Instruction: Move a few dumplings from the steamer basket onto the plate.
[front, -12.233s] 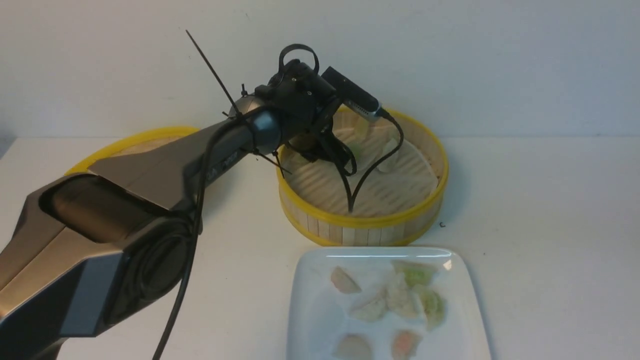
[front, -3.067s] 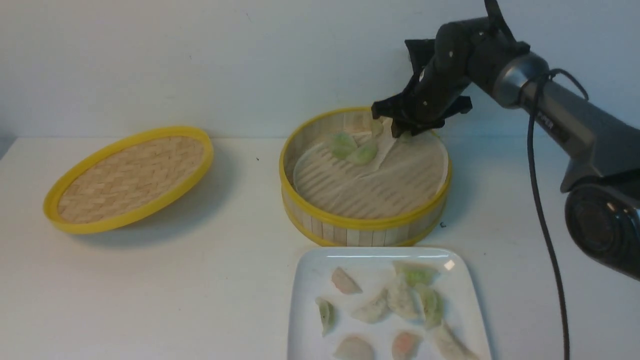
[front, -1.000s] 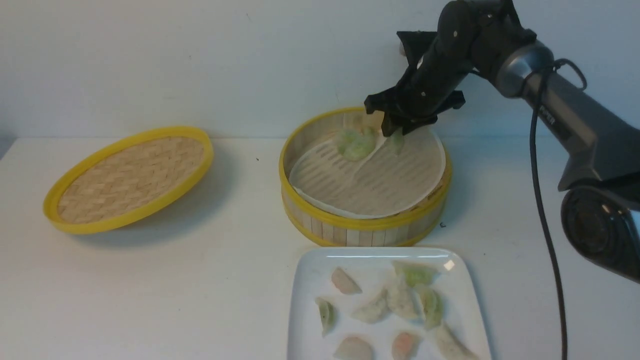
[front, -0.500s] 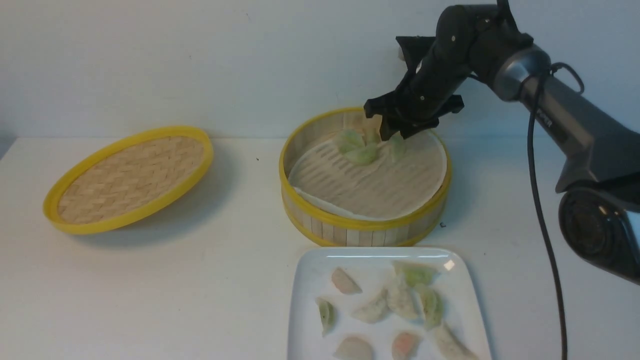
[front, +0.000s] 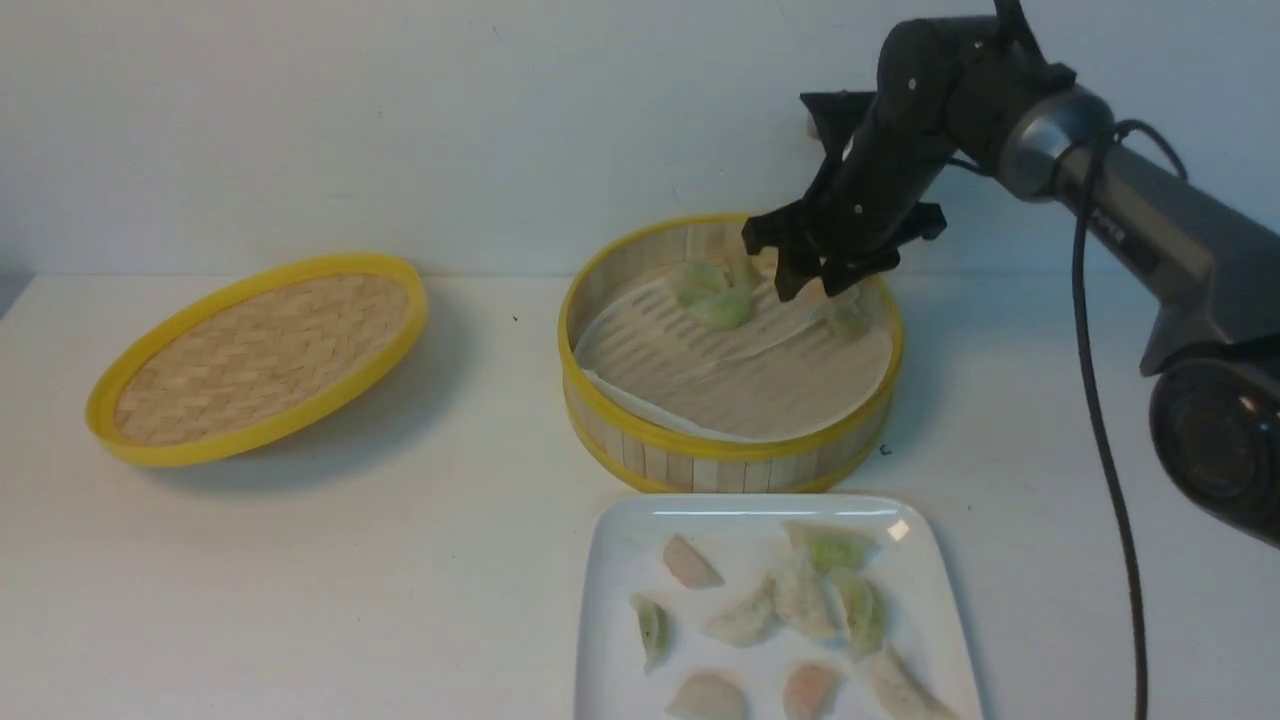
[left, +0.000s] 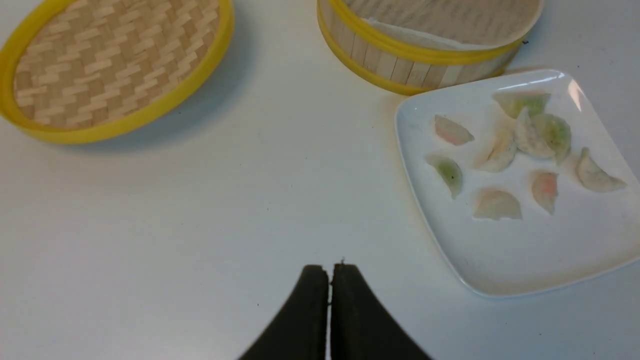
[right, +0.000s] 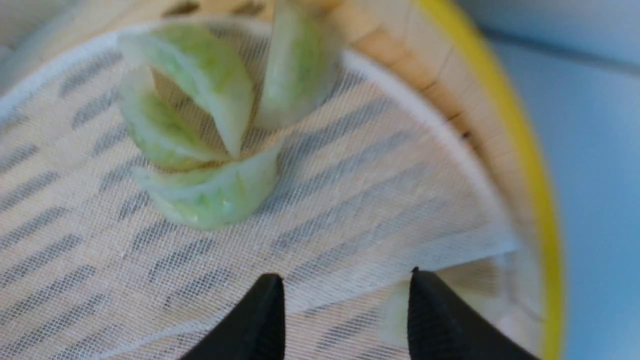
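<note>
Steamer basket (front: 700, 465) mid-frame; plate (front: 620, 540) bottom centre, several already on it. Right tool (front: 812, 290) apart, empty, over basket's upper right. Left tool (left: 330, 270) together, idle. Green dumplings (front: 715, 295) clustered upper basket. Risk: pinching folded liner (front: 740, 370), dragging cluster along.

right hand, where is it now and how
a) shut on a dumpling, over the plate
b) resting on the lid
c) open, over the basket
c: the right hand hangs over the basket, and the right wrist view shows its jaws apart above the liner with nothing gripped.
</note>
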